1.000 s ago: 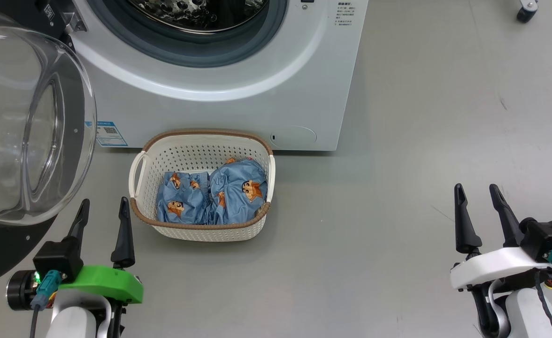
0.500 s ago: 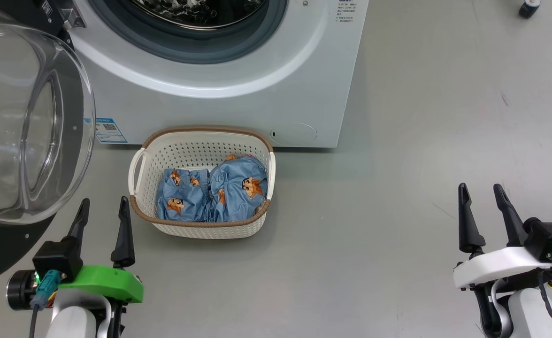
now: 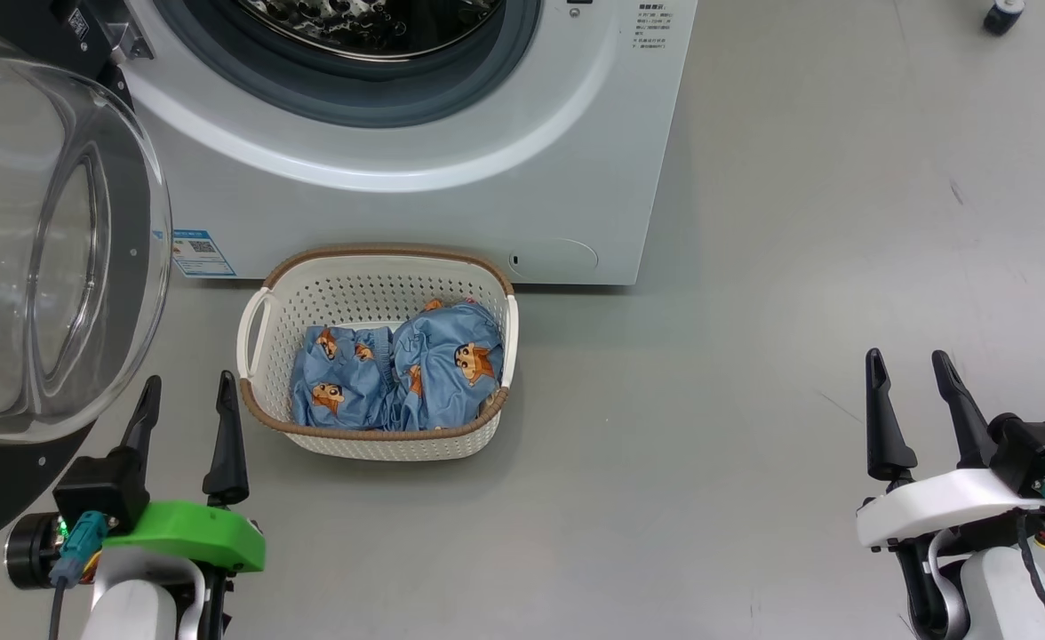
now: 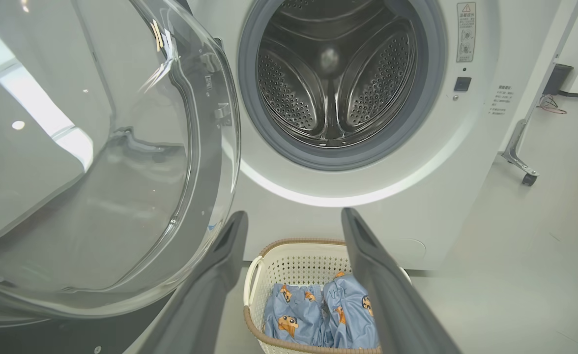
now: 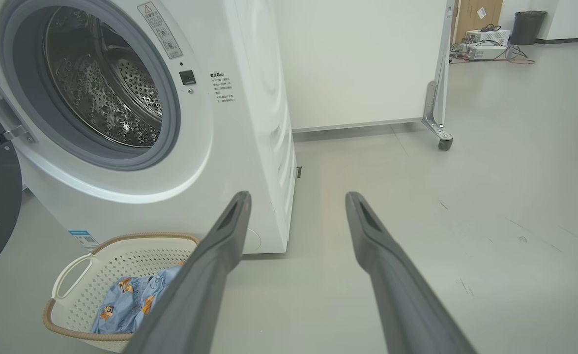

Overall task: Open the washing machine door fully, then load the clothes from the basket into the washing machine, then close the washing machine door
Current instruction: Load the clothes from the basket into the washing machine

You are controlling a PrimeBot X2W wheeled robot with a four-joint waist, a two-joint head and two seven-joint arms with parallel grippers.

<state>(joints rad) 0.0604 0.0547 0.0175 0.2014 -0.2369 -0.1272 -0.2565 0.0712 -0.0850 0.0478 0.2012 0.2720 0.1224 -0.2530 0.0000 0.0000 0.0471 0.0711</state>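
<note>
The white washing machine (image 3: 451,178) (image 4: 417,187) (image 5: 230,147) stands with its drum open. Its door (image 3: 34,249) (image 4: 97,162), glass bowl and black rim, hangs swung out to the left. On the floor in front sits the cream basket (image 3: 371,444) (image 4: 289,255) (image 5: 72,275) holding the light blue printed clothes (image 3: 398,378) (image 4: 318,314) (image 5: 127,300). My left gripper (image 3: 187,387) (image 4: 294,219) is open, just left of the basket and below the door. My right gripper (image 3: 909,363) (image 5: 296,199) is open over bare floor, far right of the basket.
A blue-bordered label (image 3: 195,253) and a round service flap (image 3: 558,256) mark the washer's lower front. A white panel on castors (image 5: 439,137) stands behind to the right, with a castor (image 3: 1002,16) at the top right of the head view. Grey floor spreads to the right.
The head camera shifted a little, so the scene slid slightly. Both grippers stay open and hold about the same places.
</note>
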